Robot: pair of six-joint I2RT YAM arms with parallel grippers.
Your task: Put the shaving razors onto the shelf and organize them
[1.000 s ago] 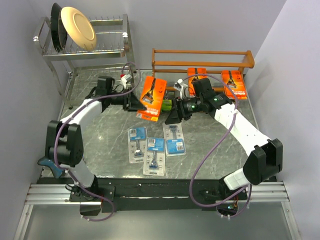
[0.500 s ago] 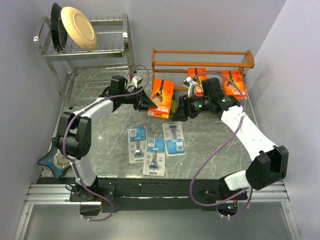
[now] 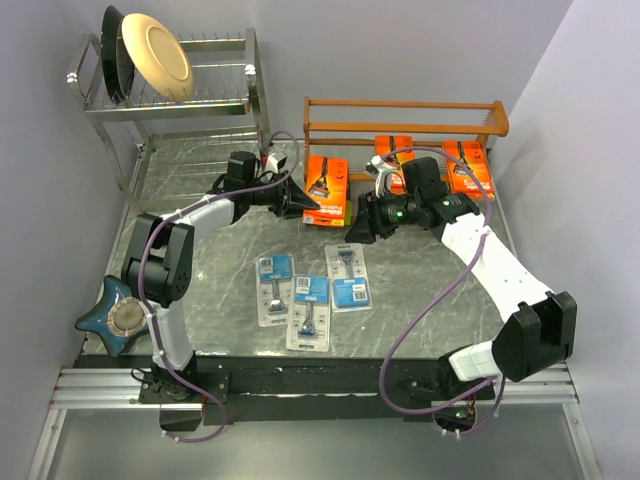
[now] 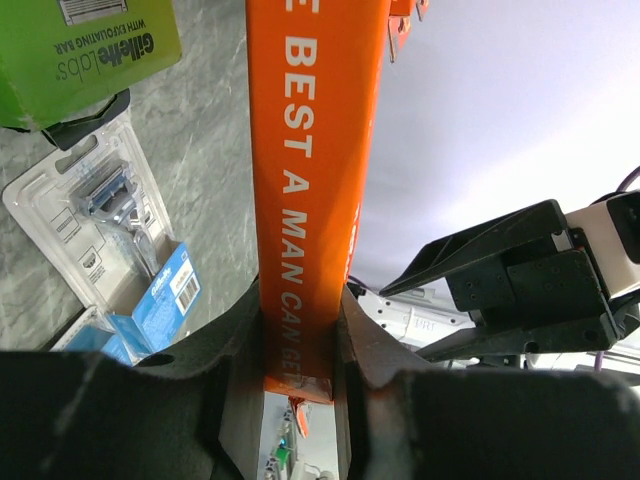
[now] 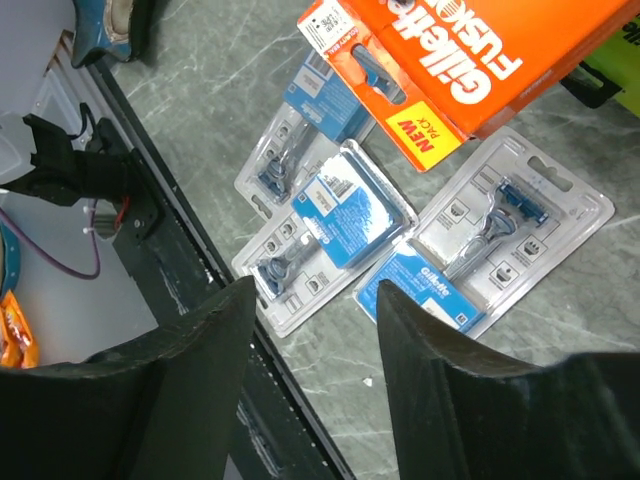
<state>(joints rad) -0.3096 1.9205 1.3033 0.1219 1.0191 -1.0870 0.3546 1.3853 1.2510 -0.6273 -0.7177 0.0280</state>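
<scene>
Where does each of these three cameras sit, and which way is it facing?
Top external: high behind the robot, looking down on table, left arm, right arm.
Left wrist: looks along left gripper clamped on orange pack.
Right wrist: looks down past the open right gripper at blister cards.
Shared: all three show the orange pack.

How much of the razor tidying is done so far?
Possibly done: two orange packs sit at the base of the wooden shelf, though I can't tell if they're on it. In hand: the left gripper clamps a third orange pack. Left: three blue blister cards and a green box on the table.
</scene>
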